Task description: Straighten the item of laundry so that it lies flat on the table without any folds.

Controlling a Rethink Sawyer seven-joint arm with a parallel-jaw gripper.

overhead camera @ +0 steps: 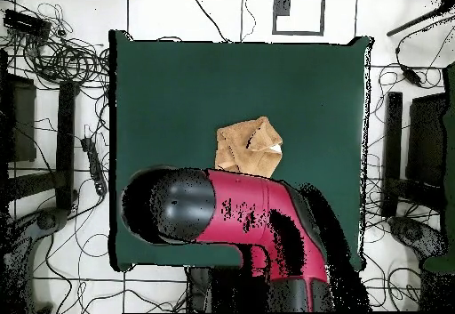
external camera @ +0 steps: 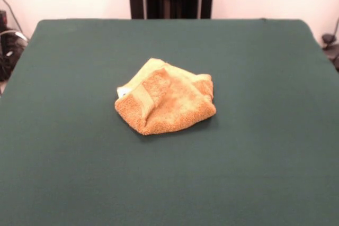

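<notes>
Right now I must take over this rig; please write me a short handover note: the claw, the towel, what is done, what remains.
Claw: not visible in either view; only the red and black arm shows from overhead, drawn back over the table's robot side.
Towel: near the middle of the green table, crumpled and folded over itself, a woven band and a bit of white tag showing on one side. Nothing touches it.
Done: nothing visible; the towel is not flat.
Left: unfold it and spread it flat with no folds.
</notes>
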